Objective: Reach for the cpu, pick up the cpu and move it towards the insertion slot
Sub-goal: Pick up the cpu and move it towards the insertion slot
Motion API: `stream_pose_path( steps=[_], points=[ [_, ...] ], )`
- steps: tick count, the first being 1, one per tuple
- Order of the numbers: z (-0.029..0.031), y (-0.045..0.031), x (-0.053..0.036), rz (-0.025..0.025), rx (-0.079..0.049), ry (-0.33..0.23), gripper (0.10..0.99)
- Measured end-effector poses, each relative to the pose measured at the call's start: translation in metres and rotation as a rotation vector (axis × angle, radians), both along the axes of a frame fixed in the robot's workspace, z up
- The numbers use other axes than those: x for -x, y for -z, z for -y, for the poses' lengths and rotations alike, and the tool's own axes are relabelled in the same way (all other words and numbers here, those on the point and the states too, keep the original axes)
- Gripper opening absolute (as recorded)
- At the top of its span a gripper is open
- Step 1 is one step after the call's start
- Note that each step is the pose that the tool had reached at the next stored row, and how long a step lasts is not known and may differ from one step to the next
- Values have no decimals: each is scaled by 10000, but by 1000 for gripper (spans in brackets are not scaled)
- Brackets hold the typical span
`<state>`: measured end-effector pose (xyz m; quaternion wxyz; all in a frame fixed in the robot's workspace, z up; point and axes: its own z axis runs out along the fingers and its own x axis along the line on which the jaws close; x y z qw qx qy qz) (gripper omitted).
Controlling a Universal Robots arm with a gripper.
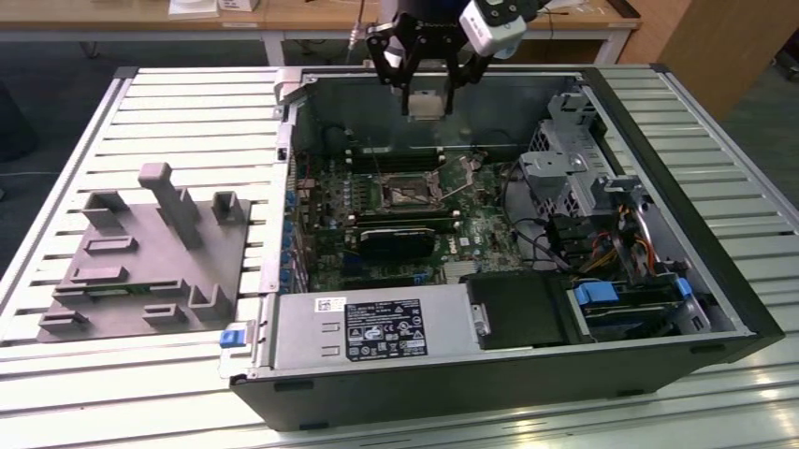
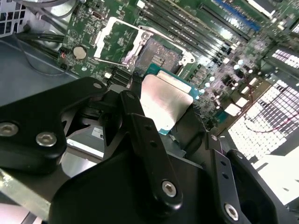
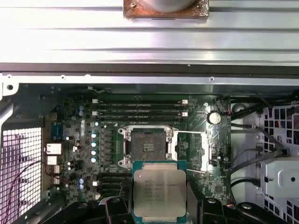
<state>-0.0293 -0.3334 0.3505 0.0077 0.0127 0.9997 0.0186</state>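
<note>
One cpu point(image 3: 160, 195) pinched between the gripper point(image 2: 161, 112) fingers hovers above the insertion slot point(image 3: 146, 148); carrying step, needing square alignment.

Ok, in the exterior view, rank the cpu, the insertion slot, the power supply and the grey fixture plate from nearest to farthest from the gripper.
1. cpu, held in the gripper.
2. insertion slot, on the board below it.
3. power supply, at the case's near edge.
4. grey fixture plate, outside the case, on the exterior view's left.
</note>
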Motion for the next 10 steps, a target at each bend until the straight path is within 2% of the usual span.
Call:
stream_pose_path(
  steps=[4,10],
  points=[
    [-49,24,-19,-1,-1,-1,541],
    [-54,28,-29,-2,-1,0,541]
  ],
)
